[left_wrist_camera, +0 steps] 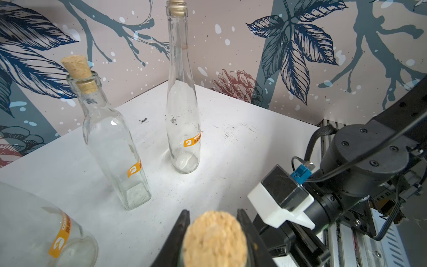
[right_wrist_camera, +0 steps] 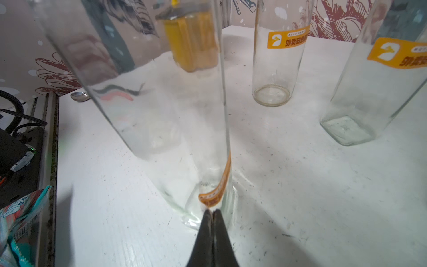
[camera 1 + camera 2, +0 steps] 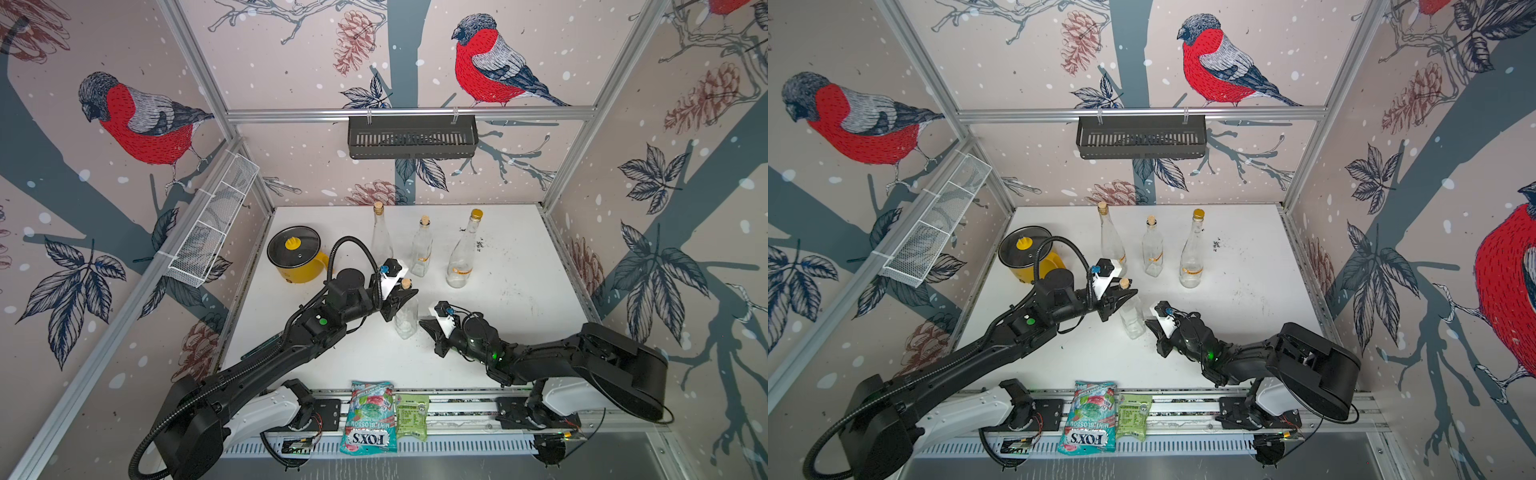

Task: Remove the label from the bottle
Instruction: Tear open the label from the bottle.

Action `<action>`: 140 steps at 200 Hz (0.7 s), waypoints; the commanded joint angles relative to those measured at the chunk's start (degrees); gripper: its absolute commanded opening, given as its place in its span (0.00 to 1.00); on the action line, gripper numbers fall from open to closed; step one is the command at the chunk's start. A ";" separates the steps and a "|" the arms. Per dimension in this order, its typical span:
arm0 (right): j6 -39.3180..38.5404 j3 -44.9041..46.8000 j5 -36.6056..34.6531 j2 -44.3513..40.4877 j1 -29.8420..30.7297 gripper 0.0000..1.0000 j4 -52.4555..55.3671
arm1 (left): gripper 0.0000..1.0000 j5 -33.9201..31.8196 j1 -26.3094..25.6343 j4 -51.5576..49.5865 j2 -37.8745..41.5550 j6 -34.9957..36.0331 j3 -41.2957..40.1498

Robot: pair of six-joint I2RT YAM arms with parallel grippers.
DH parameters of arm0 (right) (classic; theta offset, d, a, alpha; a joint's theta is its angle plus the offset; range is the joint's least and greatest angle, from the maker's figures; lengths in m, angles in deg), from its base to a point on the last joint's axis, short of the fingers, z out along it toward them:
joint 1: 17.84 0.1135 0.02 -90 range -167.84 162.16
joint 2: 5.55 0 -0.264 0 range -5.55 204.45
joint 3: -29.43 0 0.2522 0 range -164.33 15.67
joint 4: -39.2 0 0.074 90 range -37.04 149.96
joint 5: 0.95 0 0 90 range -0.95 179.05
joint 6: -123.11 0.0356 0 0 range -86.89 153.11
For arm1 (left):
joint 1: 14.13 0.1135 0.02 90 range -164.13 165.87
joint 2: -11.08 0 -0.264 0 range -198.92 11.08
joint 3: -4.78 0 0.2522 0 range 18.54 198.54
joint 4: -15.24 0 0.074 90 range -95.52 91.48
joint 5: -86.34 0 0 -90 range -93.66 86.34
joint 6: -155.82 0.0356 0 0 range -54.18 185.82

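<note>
Cooking pot (image 3: 297, 259), yellow with a glass lid, stands at about ten o'clock on the white table (image 3: 519, 340), reading the tabletop as a clock face with twelve at the back wall. At six o'clock, over the table's front edge, lie two snack packets (image 3: 368, 417), a teal one and a smaller green one side by side. Near the centre the left gripper (image 3: 402, 297) reaches in from eight o'clock and is clamped on the neck of the bottle (image 3: 406, 322), just under its cork (image 3: 406, 284). The bottle stands upright on the table. Its orange label (image 2: 219, 185) runs down one edge of the glass and curls away from it near the base. On the bottle's four o'clock side the right gripper (image 2: 212, 213) has its jaws pressed together, tips right at that curled end. Whether the label's edge is caught between them cannot be told. Three more bottles (image 3: 422, 253) stand in a row from eleven to one o'clock, each with an orange label, the rightmost gold-capped.
</note>
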State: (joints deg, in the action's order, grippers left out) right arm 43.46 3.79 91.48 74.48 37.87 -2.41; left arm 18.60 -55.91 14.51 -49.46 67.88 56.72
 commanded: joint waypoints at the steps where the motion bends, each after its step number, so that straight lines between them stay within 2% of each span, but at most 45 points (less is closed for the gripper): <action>1: -0.08 0.32 -1.27 -0.81 -0.15 0.01 0.00 | 0.00 1.78 -0.48 -1.95 -0.29 1.70 0.15; 69: -0.20 1.64 -2.17 -3.16 -0.75 0.01 1.46 | 0.00 2.41 -1.53 -2.49 0.24 2.59 0.05; 140: -1.02 2.17 -2.13 -5.28 -1.25 0.01 3.30 | 0.00 8.91 -2.33 -1.44 1.21 3.12 -0.23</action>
State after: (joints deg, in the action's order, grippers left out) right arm 43.32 5.89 90.28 69.83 36.84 0.67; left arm 23.30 -57.90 13.49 -48.80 70.31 56.65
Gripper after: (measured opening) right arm 0.049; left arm 0.323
